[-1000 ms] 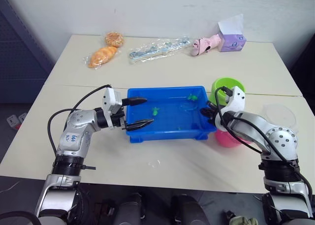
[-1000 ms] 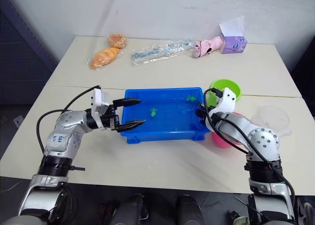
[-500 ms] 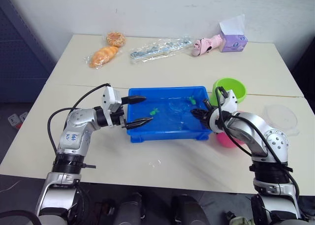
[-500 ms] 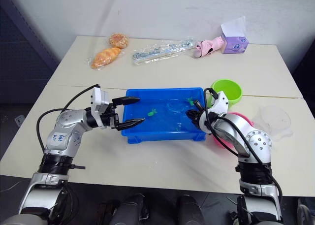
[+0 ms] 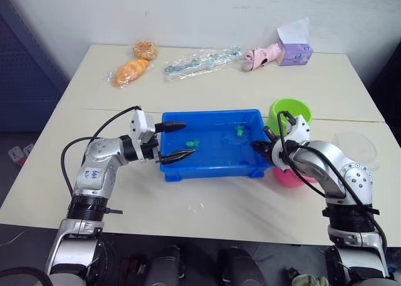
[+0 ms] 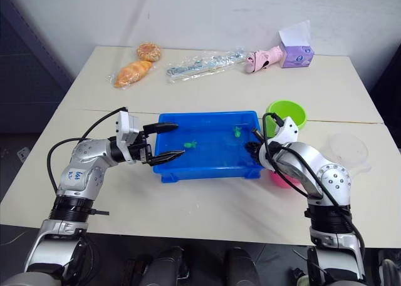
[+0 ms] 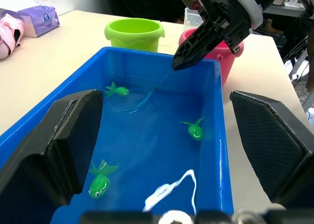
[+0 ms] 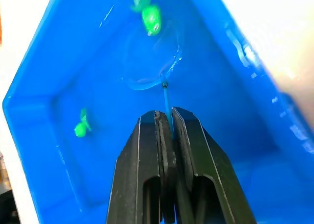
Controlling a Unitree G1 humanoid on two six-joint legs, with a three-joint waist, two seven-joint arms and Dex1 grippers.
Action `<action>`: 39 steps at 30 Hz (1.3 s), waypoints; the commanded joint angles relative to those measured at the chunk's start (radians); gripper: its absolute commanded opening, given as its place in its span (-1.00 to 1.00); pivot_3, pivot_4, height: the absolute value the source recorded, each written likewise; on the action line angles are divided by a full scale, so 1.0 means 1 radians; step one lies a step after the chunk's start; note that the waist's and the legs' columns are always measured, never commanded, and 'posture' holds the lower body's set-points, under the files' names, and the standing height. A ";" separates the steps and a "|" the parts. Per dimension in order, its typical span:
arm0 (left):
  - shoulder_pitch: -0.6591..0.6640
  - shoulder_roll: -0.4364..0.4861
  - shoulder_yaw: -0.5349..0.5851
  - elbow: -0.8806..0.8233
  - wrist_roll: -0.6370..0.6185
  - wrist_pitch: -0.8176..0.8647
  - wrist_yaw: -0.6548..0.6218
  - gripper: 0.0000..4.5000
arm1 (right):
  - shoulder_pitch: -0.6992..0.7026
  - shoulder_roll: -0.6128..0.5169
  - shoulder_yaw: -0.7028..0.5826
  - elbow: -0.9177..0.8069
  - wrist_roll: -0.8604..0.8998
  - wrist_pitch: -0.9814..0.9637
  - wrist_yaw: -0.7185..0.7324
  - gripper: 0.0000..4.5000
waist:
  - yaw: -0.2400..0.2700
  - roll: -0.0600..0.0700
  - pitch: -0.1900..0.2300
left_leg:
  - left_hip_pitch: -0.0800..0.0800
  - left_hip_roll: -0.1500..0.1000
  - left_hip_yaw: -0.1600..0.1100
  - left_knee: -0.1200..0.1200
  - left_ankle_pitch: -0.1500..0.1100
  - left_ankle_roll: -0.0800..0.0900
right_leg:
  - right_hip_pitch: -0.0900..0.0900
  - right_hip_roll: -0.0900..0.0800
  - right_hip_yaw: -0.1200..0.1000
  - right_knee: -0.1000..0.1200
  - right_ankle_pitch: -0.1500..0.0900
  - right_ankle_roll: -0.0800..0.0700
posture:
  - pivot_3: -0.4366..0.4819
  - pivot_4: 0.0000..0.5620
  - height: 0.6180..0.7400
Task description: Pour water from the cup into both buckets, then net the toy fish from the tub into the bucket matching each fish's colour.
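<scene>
The right arm (image 5: 326, 167) hides most of the pink bucket (image 5: 289, 176).

My arms: silver-grey metal shells with rounded joints, black ribbed collars at the bases, and loose black cables looping outside from upper arm to wrist; my left upper arm bears small blue handwritten marks. My wrists: white plastic blocks. My left two-fingered black gripper (image 5: 174, 141) and right two-fingered black gripper (image 6: 252, 147): tapered matte fingers.

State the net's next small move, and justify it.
Probably slide the hoop under the nearest green fish and lift. The right gripper pinches the net handle, the hoop sits submerged in the tub, with that fish at its rim.
</scene>
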 commanded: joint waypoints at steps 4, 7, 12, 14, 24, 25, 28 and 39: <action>-0.006 -0.001 0.008 -0.020 -0.001 -0.012 0.000 0.98 | -0.022 -0.041 0.007 -0.043 -0.128 0.023 0.099 -1.00 | 0.000 0.000 0.000 | 0.000 0.000 0.000 0.000 0.000 0.000 | 0.000 0.000 0.000 0.000 0.000 0.000 | -0.05 -0.47 1.00; -0.006 0.000 0.008 -0.020 -0.001 -0.012 -0.001 0.98 | -0.021 -0.051 0.003 -0.063 -0.154 0.039 0.151 -1.00 | 0.000 0.000 0.000 | 0.000 0.000 0.000 0.000 0.000 0.000 | 0.000 0.000 0.000 0.000 0.000 0.000 | -0.05 -0.47 1.00; -0.007 0.002 0.008 -0.020 -0.001 -0.011 -0.003 0.98 | 0.003 -0.089 -0.012 -0.111 -0.160 0.070 0.218 -1.00 | 0.000 0.000 0.000 | 0.000 0.000 0.000 0.000 0.000 0.000 | 0.000 0.000 0.000 0.000 0.000 0.000 | -0.05 -0.47 1.00; -0.006 0.003 0.008 -0.020 -0.001 -0.011 -0.004 0.98 | 0.021 -0.107 -0.020 -0.130 -0.145 0.074 0.225 -1.00 | 0.001 0.000 0.000 | 0.000 0.000 0.000 0.000 0.000 0.000 | 0.000 0.000 0.000 0.000 0.000 0.000 | -0.05 -0.47 1.00; -0.020 0.012 0.009 -0.006 0.000 -0.010 -0.023 0.98 | 0.138 -0.286 -0.101 -0.333 -0.167 0.104 0.452 -1.00 | 0.003 0.000 0.000 | 0.000 0.000 0.000 0.000 0.000 0.000 | 0.001 0.000 -0.001 -0.001 0.000 0.000 | -0.05 -0.47 1.00; -0.022 0.012 0.008 -0.004 0.001 -0.011 -0.026 0.98 | 0.151 -0.304 -0.117 -0.348 -0.166 0.099 0.470 -1.00 | 0.002 0.000 0.000 | 0.000 0.000 0.000 0.000 0.000 0.000 | 0.001 0.000 -0.001 -0.001 0.000 0.000 | -0.05 -0.47 1.00; -0.032 0.010 0.005 0.001 0.000 -0.012 -0.034 0.98 | 0.195 -0.366 -0.178 -0.381 -0.154 0.092 0.524 -1.00 | 0.005 0.000 0.000 | 0.000 0.000 0.000 0.000 0.000 0.000 | 0.001 0.000 -0.001 -0.002 0.000 0.000 | -0.05 -0.47 1.00; -0.068 -0.020 -0.008 0.026 0.001 -0.021 -0.049 0.98 | 0.374 -0.579 -0.361 -0.271 -0.536 0.084 0.843 -1.00 | 0.027 0.000 0.000 | 0.000 0.000 0.000 0.000 0.000 0.001 | 0.003 0.001 -0.002 -0.006 0.001 0.001 | -0.05 -0.47 1.00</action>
